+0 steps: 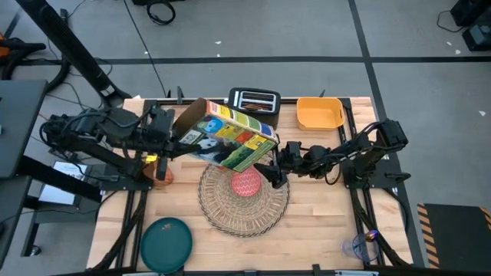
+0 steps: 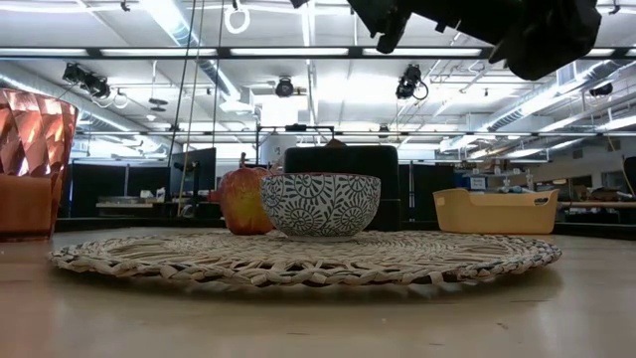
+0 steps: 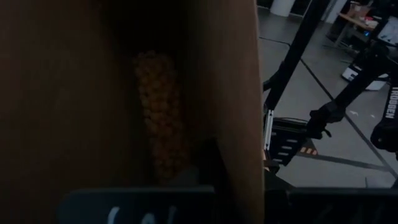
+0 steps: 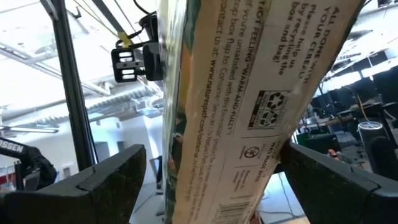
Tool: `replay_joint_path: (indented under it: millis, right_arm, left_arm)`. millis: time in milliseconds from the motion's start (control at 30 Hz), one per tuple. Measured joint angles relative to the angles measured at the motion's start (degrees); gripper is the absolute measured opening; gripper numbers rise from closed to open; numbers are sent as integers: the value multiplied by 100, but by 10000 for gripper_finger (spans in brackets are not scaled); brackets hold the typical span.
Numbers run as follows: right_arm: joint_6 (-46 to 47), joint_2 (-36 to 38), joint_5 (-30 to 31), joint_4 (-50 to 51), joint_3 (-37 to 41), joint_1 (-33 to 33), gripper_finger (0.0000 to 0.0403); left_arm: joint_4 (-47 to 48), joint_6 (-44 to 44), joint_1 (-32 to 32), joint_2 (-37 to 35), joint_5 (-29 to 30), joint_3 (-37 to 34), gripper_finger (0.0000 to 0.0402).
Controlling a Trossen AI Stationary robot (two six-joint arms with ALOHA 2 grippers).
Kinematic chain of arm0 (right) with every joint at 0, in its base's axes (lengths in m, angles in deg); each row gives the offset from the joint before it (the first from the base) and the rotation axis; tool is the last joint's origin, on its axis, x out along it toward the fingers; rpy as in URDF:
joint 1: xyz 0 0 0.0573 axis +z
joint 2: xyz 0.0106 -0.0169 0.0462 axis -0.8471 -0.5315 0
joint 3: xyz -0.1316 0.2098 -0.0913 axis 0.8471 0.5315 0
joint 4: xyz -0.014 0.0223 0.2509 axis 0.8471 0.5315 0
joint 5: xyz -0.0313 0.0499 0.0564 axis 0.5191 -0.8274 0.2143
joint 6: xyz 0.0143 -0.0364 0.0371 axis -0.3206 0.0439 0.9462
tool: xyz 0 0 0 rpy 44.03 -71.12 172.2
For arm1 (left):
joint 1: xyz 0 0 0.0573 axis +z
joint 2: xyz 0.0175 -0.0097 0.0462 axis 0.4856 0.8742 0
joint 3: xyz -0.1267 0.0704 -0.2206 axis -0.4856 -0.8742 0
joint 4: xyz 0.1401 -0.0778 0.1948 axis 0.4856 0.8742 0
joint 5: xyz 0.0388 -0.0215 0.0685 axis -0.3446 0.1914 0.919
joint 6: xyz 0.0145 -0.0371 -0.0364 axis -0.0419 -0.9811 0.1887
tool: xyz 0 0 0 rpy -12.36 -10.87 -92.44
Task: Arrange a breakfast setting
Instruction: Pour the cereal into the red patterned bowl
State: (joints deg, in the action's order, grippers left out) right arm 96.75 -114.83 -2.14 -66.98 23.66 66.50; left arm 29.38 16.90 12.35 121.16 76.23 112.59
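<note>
Above the middle of the table (image 1: 322,222), a colourful cereal box (image 1: 230,136) hangs tilted in the air between the two arms, its open brown flap toward the left side. The left gripper (image 1: 170,138) is clamped shut on the box's open end; its wrist view looks down the dark cardboard interior at a heap of yellow-orange cereal (image 3: 160,118). The right gripper (image 1: 270,170) sits at the box's lower end with its fingers (image 4: 106,177) spread wide on either side of the box's narrow printed side panel; whether they press against it cannot be told.

Below the box, the round woven straw placemat (image 1: 244,201) lies at the centre of the table, toward the near edge. On it stands the small bowl (image 1: 246,184), red inside and blue-and-white patterned outside in the low view, near the mat's middle. A red apple (image 2: 241,200) rests just beside the bowl in the low view. The dark teal plate (image 1: 166,244) lies at the table's near left corner, well apart from the mat. The translucent orange cup (image 2: 30,164) stands near the left edge. A black toaster (image 1: 254,100) sits at the far edge, with a yellow-orange square bin (image 1: 319,113) near the far right corner.
</note>
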Motion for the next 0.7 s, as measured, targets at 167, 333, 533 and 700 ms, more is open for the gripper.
replay_joint_path:
  millis: [167,333,533,700]
  right_arm:
    - [-5,7,69,-241,-4,0,375]
    - [-10,55,74,-246,-15,-19,375]
    - [-48,93,-160,-198,-30,-22,375]
    - [-53,142,-644,-240,-308,-26,375]
  left_arm:
    - [-73,4,-134,0,24,0,3]
    - [-229,30,-255,11,4,-7,3]
    - [-231,83,-350,35,55,-11,3]
    - [-302,221,-318,231,-8,-9,3]
